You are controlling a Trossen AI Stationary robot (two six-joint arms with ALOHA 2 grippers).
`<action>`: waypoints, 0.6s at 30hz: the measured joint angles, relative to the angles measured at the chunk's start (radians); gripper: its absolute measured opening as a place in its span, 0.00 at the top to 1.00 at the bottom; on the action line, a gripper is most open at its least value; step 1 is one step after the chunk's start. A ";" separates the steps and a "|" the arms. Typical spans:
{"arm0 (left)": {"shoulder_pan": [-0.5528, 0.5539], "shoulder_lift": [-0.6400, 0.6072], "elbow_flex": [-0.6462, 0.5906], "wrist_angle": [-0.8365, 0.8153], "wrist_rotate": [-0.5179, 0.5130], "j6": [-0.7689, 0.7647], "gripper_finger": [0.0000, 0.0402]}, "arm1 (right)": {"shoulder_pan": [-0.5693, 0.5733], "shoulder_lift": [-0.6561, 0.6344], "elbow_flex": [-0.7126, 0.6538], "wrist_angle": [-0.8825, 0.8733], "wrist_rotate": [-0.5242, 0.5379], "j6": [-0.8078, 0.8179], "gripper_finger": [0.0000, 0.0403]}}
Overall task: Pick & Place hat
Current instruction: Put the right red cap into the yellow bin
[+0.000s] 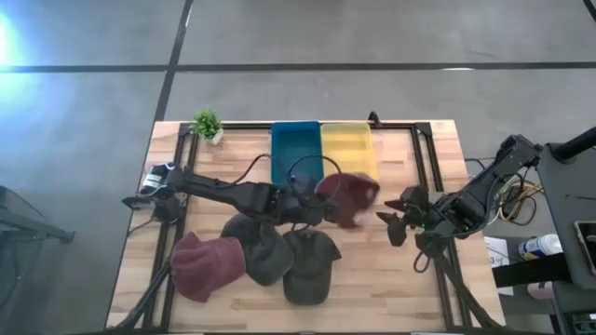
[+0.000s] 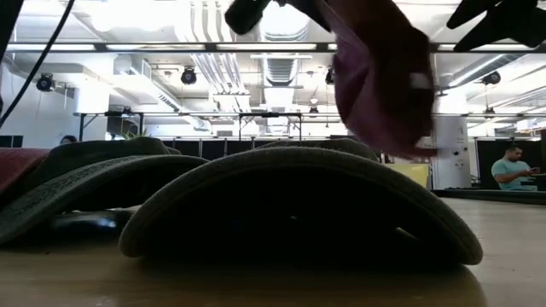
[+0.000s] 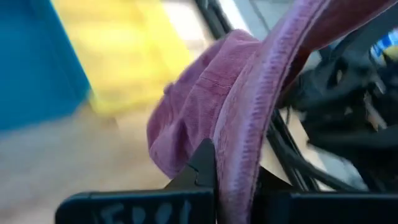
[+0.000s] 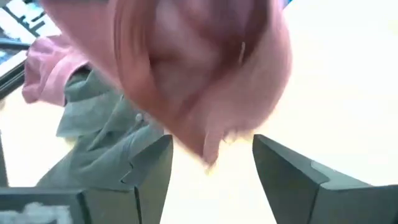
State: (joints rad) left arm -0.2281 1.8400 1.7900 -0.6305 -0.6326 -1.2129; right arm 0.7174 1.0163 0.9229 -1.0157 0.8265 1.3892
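A maroon corduroy cap (image 1: 349, 197) hangs in the air in front of the yellow bin (image 1: 346, 149), held by my left gripper (image 1: 321, 207). In the low view the cap (image 2: 384, 85) dangles above the dark caps on the table. My right gripper (image 1: 396, 221) stands open just right of the cap, near the table's right side; in its wrist view the cap (image 4: 199, 74) fills the space ahead of its spread fingers (image 4: 152, 168). Two dark grey caps (image 1: 279, 256) and a second maroon one (image 1: 205, 265) lie on the table. My left gripper pinches the maroon cap's brim (image 3: 239, 168) between its two fingers, edge-on, coming level from the table's left. The cap is lifted clear of the table, and its crown (image 3: 193, 106) hangs beyond the fingers toward the bins.
A blue bin (image 1: 295, 154) and the yellow bin sit side by side at the far edge. A small potted plant (image 1: 208, 123) stands at the far left corner. Black frame rails (image 1: 424, 158) run along the table sides. Bare wood lies right of the dark caps.
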 joint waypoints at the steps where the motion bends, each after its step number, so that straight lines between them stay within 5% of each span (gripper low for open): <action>1: -0.007 -0.002 0.004 0.000 -0.036 0.018 0.99 | 0.000 -0.003 0.001 0.000 -0.011 0.000 0.46; 18: -0.126 -0.010 0.064 -0.059 -0.281 0.465 0.99 | -0.005 -0.007 0.002 -0.153 0.009 0.101 0.46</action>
State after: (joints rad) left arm -0.3546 1.8301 1.8545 -0.6890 -0.9133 -0.7480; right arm 0.7128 1.0096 0.9249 -1.1685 0.8355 1.4903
